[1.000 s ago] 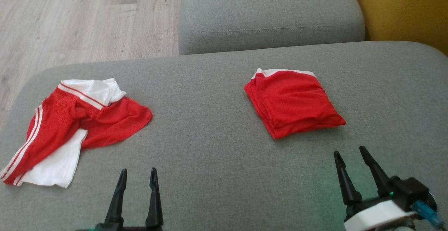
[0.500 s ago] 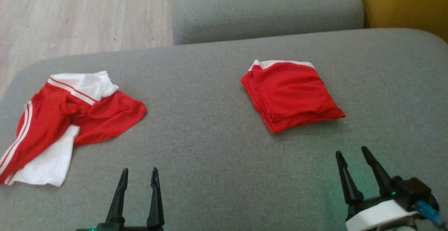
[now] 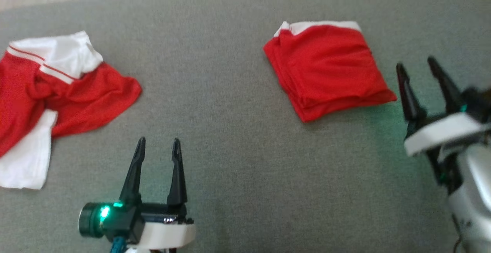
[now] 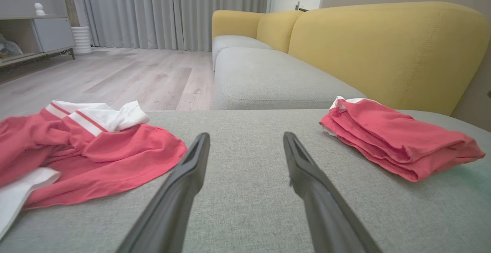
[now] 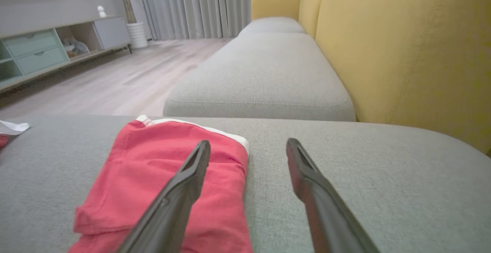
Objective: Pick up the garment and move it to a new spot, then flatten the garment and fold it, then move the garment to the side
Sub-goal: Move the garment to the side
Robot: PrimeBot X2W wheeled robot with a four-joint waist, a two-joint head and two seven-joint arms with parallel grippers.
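A red garment (image 3: 326,69) lies neatly folded at upper right of centre in the head view, so its folding looks done, with at most the move aside left. A red-and-white garment (image 3: 57,88) sprawls crumpled at the left edge, every step ahead. Both claws stand empty, fingers spread: the left gripper (image 3: 159,140) at lower left over bare grey cushion (image 3: 238,149), the right gripper (image 3: 416,62) just beside the folded piece

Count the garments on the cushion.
2. A crumpled garment lies at the left of the cushion; a folded garment lies at its right. More could lie outside the views.
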